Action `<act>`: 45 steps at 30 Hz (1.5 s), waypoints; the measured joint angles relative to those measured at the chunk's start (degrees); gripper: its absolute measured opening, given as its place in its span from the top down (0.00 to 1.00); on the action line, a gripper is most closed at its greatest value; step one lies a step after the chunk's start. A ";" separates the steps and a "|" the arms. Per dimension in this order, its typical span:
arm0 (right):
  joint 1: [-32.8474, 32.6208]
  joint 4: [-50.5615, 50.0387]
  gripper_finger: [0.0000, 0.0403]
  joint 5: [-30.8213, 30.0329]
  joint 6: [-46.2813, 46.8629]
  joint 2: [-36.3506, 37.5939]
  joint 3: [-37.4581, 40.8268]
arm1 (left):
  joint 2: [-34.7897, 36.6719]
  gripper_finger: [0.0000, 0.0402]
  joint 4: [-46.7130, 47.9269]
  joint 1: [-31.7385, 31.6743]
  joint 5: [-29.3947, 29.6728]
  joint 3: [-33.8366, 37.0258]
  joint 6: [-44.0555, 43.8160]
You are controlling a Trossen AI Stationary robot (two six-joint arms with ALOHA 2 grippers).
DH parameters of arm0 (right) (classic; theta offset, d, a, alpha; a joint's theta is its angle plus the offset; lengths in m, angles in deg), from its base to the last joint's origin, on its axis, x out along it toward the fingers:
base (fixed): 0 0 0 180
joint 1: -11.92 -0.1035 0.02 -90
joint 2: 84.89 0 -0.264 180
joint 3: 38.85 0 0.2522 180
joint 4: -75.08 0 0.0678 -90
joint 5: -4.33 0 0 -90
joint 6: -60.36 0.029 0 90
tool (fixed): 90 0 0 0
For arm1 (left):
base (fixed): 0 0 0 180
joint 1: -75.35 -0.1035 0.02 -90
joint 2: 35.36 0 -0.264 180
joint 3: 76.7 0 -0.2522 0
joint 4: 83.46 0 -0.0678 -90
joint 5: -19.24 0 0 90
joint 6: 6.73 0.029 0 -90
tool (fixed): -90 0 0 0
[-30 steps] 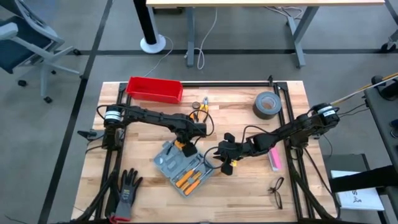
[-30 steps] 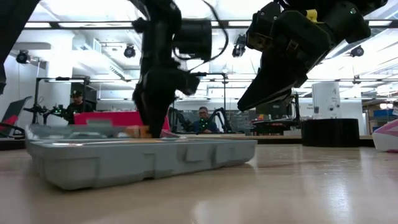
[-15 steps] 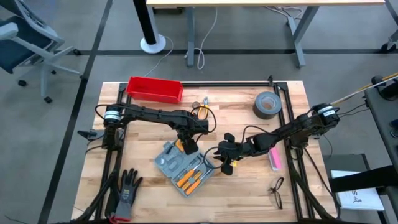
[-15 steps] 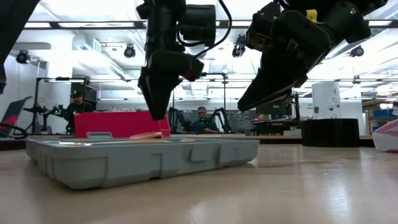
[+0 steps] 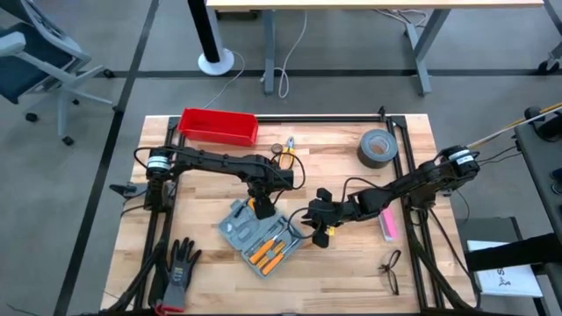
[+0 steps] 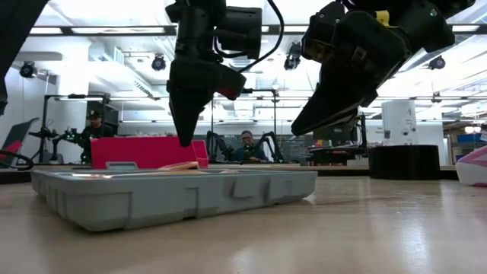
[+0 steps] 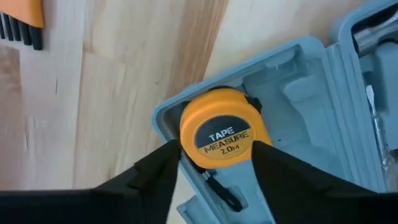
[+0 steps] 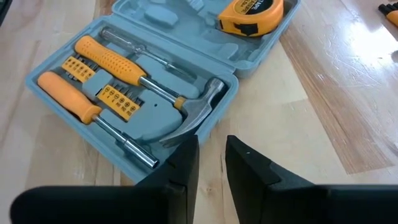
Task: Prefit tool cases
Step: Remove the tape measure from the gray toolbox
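The grey-blue tool case (image 5: pixel 248 235) lies open on the wooden table, its base flat on the top (image 6: pixel 175 196). Its moulded tray holds a hammer (image 8: pixel 193 109), orange-handled screwdrivers (image 8: pixel 109 59) and an orange tape measure (image 7: pixel 221 127) seated in a corner recess. My left gripper (image 7: pixel 216 147) hangs open above the tape measure, pointing straight down. One finger stands on either side of it, clear of the case (image 6: pixel 185 141). My right gripper (image 8: pixel 211 142) hovers just off the case's right edge, slanting down. Its fingers stand a narrow gap apart with nothing between them.
A red bin (image 5: pixel 218 125) stands at the far left, pliers (image 5: pixel 283 151) behind the case, a tape roll (image 5: pixel 376 147) at the far right. A pink object (image 5: pixel 387 225), glasses (image 5: pixel 391 270) and a black glove (image 5: pixel 180 263) lie nearer. Hex keys (image 7: pixel 22 22) lie beside the case.
My left gripper has gone straight up from the case, where its fingertips stood down at the tape measure, and has rolled slightly. The tape measure has stayed in its recess. The case has not moved.
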 joint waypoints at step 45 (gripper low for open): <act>-1.33 0.28 0.88 -0.39 -0.59 0.00 -0.02 | -6.08 0.25 -4.22 1.97 -0.83 3.28 -7.40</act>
